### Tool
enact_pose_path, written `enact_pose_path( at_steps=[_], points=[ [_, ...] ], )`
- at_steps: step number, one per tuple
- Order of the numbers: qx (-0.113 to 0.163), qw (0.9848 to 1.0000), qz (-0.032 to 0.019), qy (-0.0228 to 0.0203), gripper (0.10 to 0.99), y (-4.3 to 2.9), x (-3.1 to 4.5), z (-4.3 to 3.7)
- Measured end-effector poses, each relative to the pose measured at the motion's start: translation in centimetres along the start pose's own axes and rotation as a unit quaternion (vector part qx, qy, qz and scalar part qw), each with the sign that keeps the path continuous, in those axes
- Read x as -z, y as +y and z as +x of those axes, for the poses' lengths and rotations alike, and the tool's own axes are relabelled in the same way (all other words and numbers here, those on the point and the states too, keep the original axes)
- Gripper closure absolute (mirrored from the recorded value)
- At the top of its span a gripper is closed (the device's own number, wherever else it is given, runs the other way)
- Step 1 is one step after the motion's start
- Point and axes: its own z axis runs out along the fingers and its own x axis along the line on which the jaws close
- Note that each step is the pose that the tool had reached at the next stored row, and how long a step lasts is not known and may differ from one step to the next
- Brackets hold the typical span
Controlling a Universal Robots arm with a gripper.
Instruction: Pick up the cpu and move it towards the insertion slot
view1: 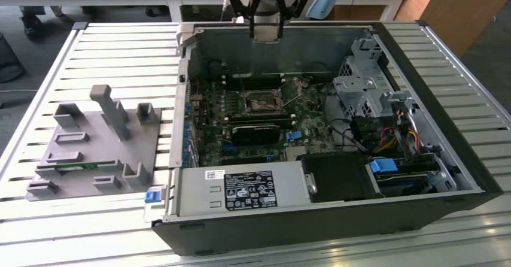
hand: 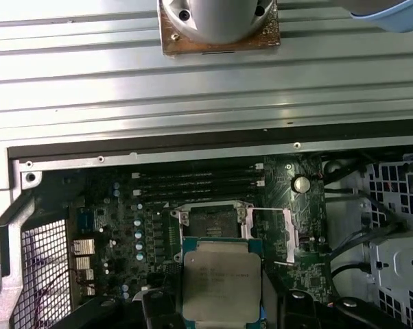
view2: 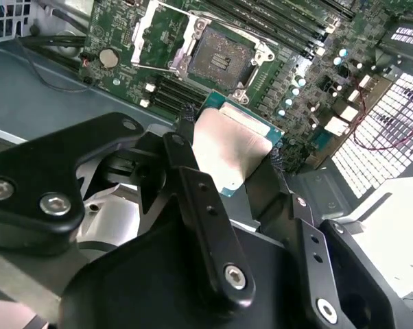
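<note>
The cpu (view2: 235, 147), a flat square chip with a silvery top and a green-edged rim, sits clamped between the black fingers (view2: 184, 147) of my gripper (view2: 230, 140), which is shut on it. In the first wrist view the cpu (hand: 220, 282) hangs just short of the insertion slot (hand: 210, 223), a square socket with its metal bracket swung open. That slot (view2: 217, 58) has a dark centre. In the exterior view my gripper (view1: 266, 32) hovers high over the inside of the open computer case, roughly above the slot (view1: 259, 104).
The open case (view1: 447, 159) lies on a slatted metal table (view1: 119, 57). Inside are a long black block (view1: 255, 132), a power supply (view1: 239, 190), a drive cage (view1: 363, 90) and cables (view1: 383, 138). A grey plastic tray (view1: 92, 147) holding a green memory stick (view1: 76, 166) is on the exterior view's left.
</note>
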Motion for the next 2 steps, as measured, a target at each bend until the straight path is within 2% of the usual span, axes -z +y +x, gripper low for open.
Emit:
enact_pose_path(
  at_steps=[2],
  points=[
    [0.000,1.0000,0.0000,0.0000,0.541,0.00,0.00,0.00]
  ],
)
